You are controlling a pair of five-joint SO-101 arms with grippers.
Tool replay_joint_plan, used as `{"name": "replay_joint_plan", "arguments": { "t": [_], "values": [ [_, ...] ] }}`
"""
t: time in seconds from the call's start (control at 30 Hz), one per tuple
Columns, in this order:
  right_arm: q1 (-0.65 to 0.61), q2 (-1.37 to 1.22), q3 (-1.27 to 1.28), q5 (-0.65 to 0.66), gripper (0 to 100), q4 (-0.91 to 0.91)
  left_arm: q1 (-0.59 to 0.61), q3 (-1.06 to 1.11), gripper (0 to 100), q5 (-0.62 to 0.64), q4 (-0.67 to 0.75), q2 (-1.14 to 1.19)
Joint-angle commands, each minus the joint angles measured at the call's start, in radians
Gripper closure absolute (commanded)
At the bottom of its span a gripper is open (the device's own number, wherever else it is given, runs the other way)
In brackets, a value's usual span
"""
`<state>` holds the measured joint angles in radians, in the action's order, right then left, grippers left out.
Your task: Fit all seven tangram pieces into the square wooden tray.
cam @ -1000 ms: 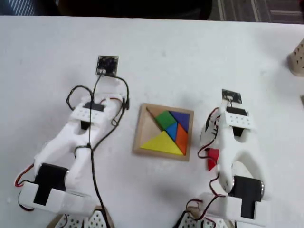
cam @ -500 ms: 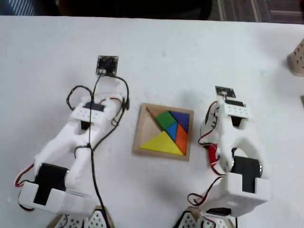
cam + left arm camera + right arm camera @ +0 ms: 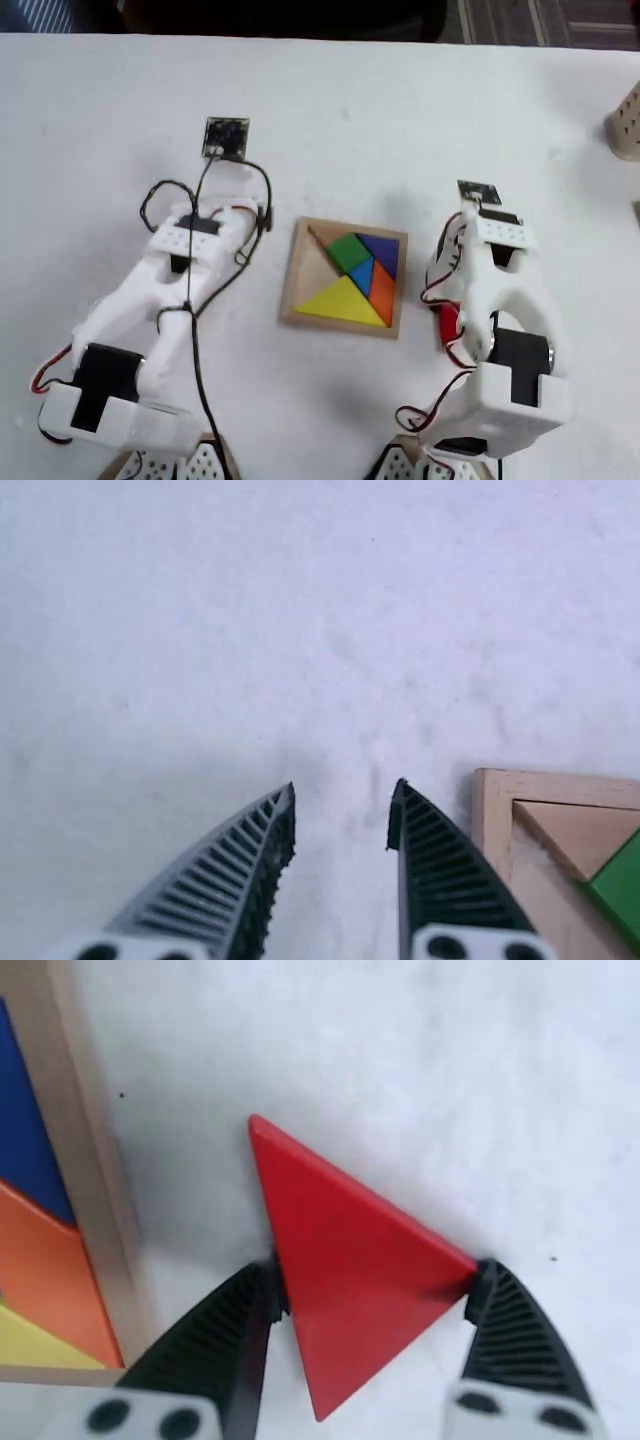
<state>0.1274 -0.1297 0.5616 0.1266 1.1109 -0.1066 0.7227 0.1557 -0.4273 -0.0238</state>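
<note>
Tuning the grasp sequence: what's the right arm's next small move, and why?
Probably a short straight lift. The right gripper looks closed on the red triangle, fingertips against two of its edges, and the piece sits low beside the wooden tray rim, which it must clear to go in.

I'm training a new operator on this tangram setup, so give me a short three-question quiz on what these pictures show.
1. True or false: the left gripper is shut on a piece.
2. Which piece lies outside the wooden tray: A yellow piece, B red piece, C green piece?
3. Fill in: the ___ gripper's fingers flank the red piece.

Key: 1 false, it is open over bare table; 2 B; 3 right gripper.
</note>
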Motion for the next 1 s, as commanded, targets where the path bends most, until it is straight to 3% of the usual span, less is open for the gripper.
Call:
{"name": "replay_joint_plan", "arguments": {
  "t": [0.0, 0.3, 0.43, 0.73, 0.97],
  "values": [
    [-0.008, 0.008, -0.035, 0.015, 82.3, 0.007, 0.010, -0.014, 83, -0.008, 0.025, -0.047],
    [-0.013, 0.194, -0.034, 0.006, 82.6, 0.087, 0.010, -0.014, 83, -0.008, 0.025, -0.047],
    [-0.015, 0.217, -0.037, 0.006, 86.9, 0.093, 0.010, -0.014, 83, -0.008, 0.025, -0.047],
    [-0.012, 0.225, -0.040, 0.006, 86.8, 0.091, 0.010, -0.014, 83, -0.008, 0.025, -0.047],
    [-0.018, 0.214, -0.068, 0.014, 68.3, 0.087, 0.010, -0.014, 83, -0.008, 0.025, -0.047]
  ]
}}
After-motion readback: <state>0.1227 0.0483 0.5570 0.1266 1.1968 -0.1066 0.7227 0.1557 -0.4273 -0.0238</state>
